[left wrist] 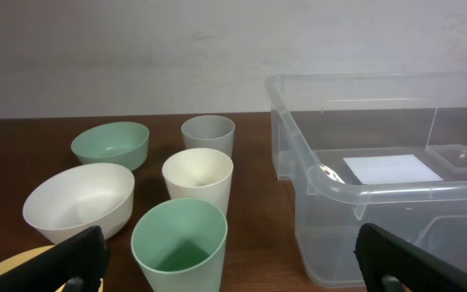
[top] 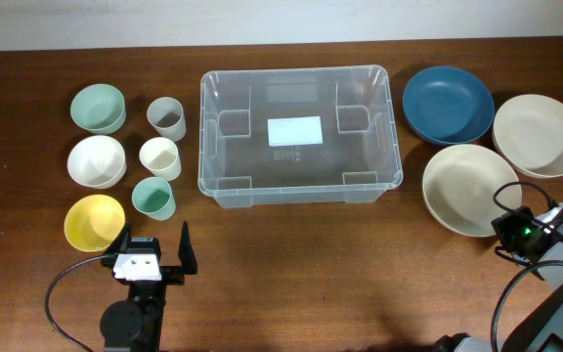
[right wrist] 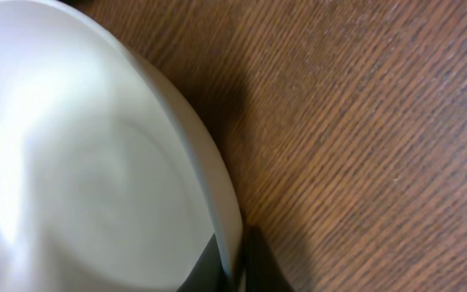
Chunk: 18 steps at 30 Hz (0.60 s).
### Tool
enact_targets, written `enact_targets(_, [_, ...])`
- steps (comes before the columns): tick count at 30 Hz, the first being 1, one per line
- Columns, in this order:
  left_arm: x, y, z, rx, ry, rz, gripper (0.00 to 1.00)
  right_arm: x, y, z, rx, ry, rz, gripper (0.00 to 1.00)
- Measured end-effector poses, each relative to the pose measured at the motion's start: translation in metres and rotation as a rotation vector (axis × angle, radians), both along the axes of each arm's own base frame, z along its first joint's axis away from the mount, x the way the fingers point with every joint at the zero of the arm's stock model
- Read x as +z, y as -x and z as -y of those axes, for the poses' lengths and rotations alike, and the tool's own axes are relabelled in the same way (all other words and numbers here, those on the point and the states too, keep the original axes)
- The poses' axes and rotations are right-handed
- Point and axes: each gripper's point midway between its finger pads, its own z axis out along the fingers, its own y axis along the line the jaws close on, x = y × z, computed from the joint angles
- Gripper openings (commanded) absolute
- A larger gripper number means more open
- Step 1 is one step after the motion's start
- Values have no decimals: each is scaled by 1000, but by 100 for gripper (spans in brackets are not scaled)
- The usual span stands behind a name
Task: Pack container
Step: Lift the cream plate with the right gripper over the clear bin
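Right gripper point(right wrist: 237, 261): pressed together on the rim of the near cream bowl point(right wrist: 96, 162), one finger inside the wall and one outside, at the bowl's edge nearest the robot.
Near cream bowl, position: flat on the table point(top: 311, 284), right of the container, apparently not yet lifted.
Left gripper point(top: 156, 249): spread wide and holding nothing, well above the table just beside the yellow bowl point(top: 94, 222).
Container point(top: 301, 196): centre of the table towards the far edge, upright and open-topped. It holds nothing but the white label point(top: 294, 130) on its base.
Right-hand stock: blue bowl point(top: 448, 103) and far cream bowl point(top: 541, 135), both beyond the gripped bowl and close to it. Whether the rims touch cannot be told.
Left-hand stock, bowls: pale green bowl point(top: 98, 108), white bowl point(top: 97, 161) and the yellow bowl, in one column.
Left-hand stock, cups: grey cup point(top: 166, 117), cream cup point(top: 160, 156) and green cup point(top: 152, 198), upright, between the bowls and the container.
Step in hand: judged to be the first pick, with the grip just made on one bowl and nothing packed so far.
Next move calls for: a lift that clears the container's rim, a carry leftward over the opening, and a level set-down on the base. A one-sided rim pinch may let the bowl tilt or slip, so a slow lift seems wise.
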Motion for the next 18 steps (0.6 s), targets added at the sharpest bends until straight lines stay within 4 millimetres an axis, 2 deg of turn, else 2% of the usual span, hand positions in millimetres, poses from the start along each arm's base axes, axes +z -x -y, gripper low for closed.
enact_targets(9, [0, 0, 0, 0, 0, 0, 100, -1, 2, -3, -7, -18, -6, 4])
enact_targets(15, [0, 0, 0, 0, 0, 0, 100, -2, 4, -17, 1, -109, -5, 4])
enact_targets(18, [0, 0, 0, 0, 0, 0, 100, 4, 6, -20, -3, -161, -10, 4])
